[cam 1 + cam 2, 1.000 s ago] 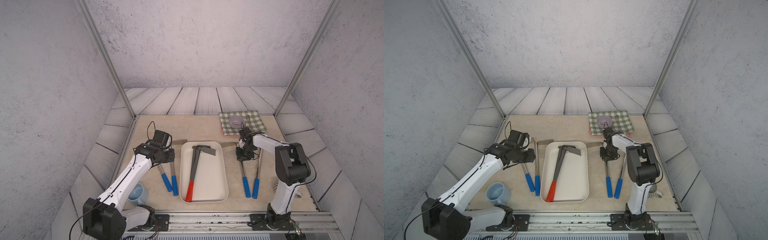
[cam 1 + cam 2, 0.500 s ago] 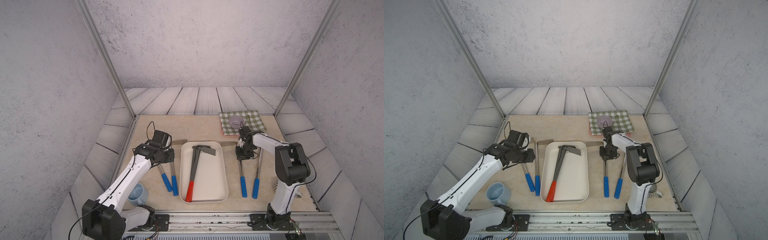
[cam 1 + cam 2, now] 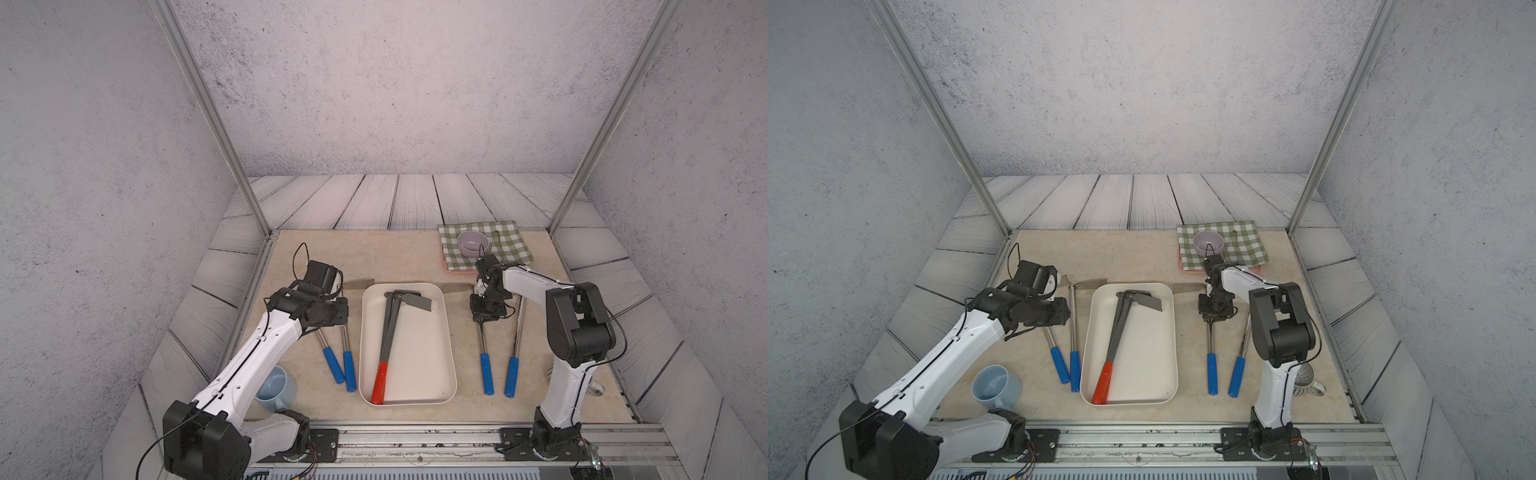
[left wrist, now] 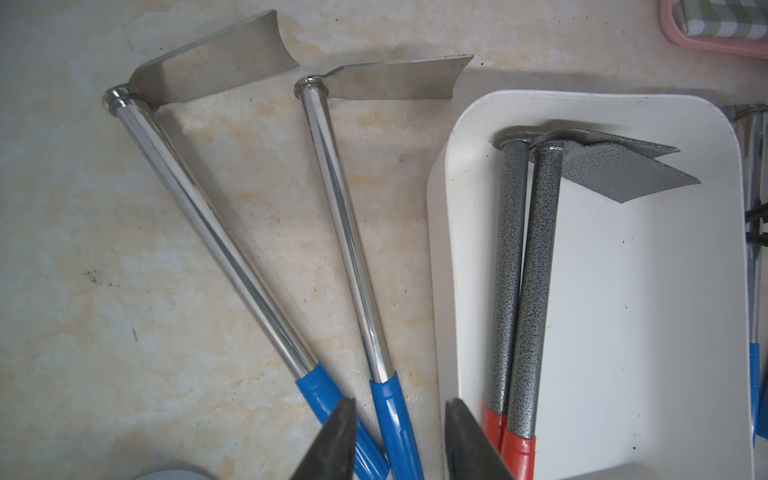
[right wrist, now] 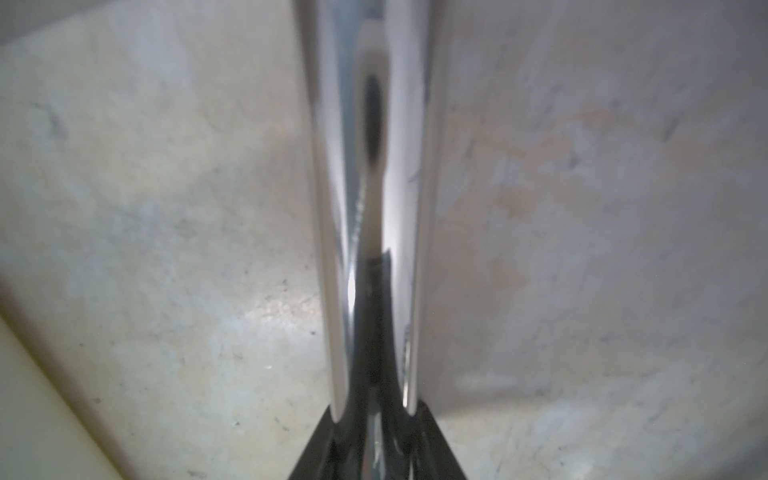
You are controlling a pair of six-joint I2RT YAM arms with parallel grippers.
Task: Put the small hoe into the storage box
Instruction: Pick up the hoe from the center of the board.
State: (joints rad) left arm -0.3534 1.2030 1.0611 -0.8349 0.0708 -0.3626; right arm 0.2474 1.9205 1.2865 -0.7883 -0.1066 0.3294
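Right claw is clamped across the chrome shaft of the small hoe, storage box just beside it on the inboard side, so I'd lift level, get the blade over the rim, then lay it alongside the red-handled hoes inside.

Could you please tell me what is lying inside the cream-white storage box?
Two grey speckled hoes with red grips lie in the storage box, handles side by side. One blade overlaps the other, hiding part of it.
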